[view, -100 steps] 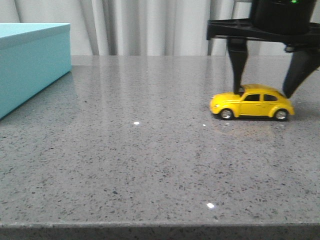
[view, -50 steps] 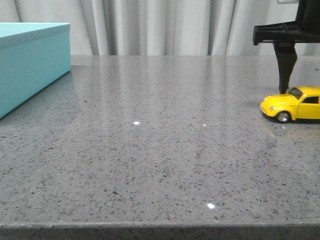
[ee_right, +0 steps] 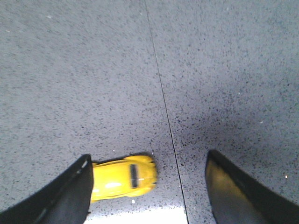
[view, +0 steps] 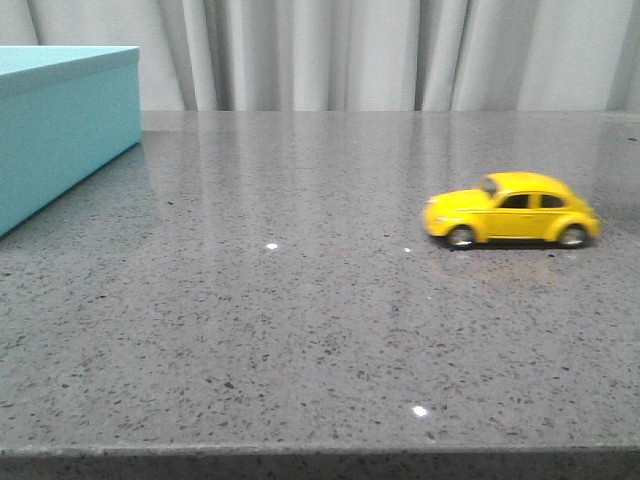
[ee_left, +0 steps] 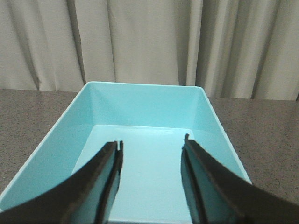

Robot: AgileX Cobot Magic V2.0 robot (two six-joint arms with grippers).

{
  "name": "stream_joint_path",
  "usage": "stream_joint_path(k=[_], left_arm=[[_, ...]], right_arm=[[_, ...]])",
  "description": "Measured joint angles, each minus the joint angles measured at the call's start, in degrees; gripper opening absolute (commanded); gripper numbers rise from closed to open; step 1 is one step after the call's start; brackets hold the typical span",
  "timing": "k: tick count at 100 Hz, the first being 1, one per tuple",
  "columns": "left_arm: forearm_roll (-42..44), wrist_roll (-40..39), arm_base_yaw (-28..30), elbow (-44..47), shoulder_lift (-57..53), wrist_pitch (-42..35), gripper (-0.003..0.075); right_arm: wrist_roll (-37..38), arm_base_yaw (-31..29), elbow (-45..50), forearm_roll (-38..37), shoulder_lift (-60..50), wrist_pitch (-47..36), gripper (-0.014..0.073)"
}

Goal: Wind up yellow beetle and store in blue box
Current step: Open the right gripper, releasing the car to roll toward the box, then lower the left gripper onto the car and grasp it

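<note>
Front view: blue box (view: pixel 60 125) at far left of grey speckled table (view: pixel 300 320); yellow beetle (view: pixel 512 210) on its wheels at right, nose pointing left, well apart from box. Left gripper (ee_left: pixel 152 147) open, empty, above box interior. Right gripper (ee_right: pixel 149 182) wide open above the beetle, gripping nothing.

Grey speckled stone table (view: pixel 300 330) (glossy, catching light spots) before pleated off-white curtains (view: pixel 330 50).

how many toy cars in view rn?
1. The yellow beetle stands on its wheels on the grey table, right of centre in the front view, far from the blue box at the left. The box interior shown by the left wrist is empty.
</note>
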Motion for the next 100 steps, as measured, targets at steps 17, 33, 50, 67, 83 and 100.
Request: stream_joint_path(k=[17,33,50,67,83,100], left_arm=[[-0.12,0.00,0.00,0.00,0.00,0.00,0.0300],[-0.46,0.00,0.00,0.00,0.00,-0.51,0.0300],[-0.76,0.00,0.00,0.00,0.00,-0.51,0.0298],[-0.76,0.00,-0.24,0.00,0.00,-0.39,0.0270],[-0.89,0.00,-2.58,-0.67,1.01,1.18,0.0277],[-0.89,1.20,-7.34,-3.52,5.26,5.99,0.0404]], right_arm=[[-0.10,0.00,0.00,0.00,-3.49,0.11,0.0507],[-1.14,0.00,1.17,0.00,-6.86,-0.99,0.0507],[-1.51,0.00,7.91,0.00,-13.30,-6.79,0.0507],[-1.55,0.00,15.29,0.00,-20.16,-13.81,0.0507],[-1.55,0.00,19.67,0.20,-25.17,-16.62,0.0507],[-1.55,0.00,21.10,0.34,-27.54,-16.87,0.0507]])
